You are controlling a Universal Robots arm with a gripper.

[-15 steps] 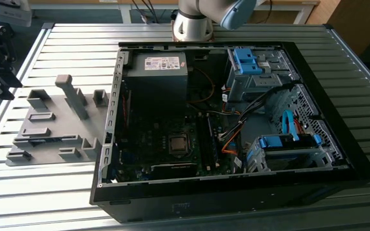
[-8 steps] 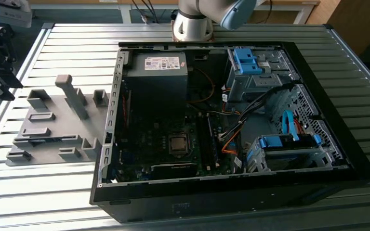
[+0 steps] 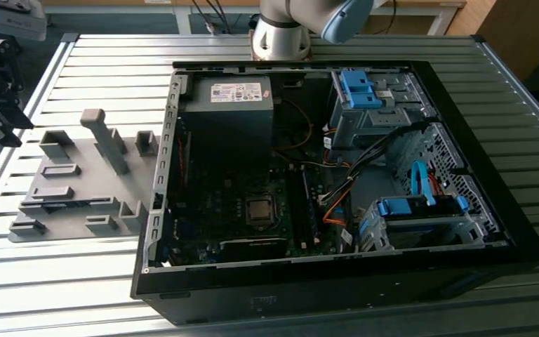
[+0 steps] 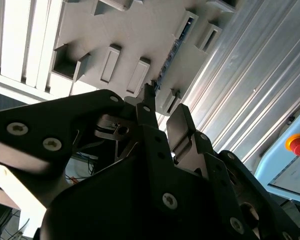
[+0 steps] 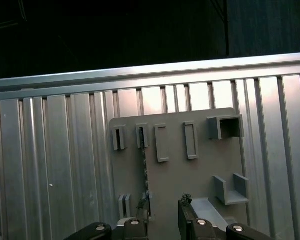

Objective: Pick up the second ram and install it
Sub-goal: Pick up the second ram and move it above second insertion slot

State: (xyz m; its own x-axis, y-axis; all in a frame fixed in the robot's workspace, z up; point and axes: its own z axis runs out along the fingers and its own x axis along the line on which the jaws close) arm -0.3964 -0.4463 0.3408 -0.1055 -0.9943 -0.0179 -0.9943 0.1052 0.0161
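One dark gripper point(image 3: 5, 126) hangs at the exterior view's left edge, past the grey fixture plate point(image 3: 96, 186) lying on the slatted table point(image 3: 64, 281) beside the open computer case point(image 3: 344, 288). In the second wrist view its fingers point(image 4: 146, 112) stand apart with nothing held, and the second ram point(image 4: 169, 55) sits on edge in the plate's slots, its near end by one finger's tip. In the first wrist view the second ram point(image 5: 144, 172) runs across the plate in line with one finger, while the other fingertip point(image 5: 186, 206) is over bare plate beside it.
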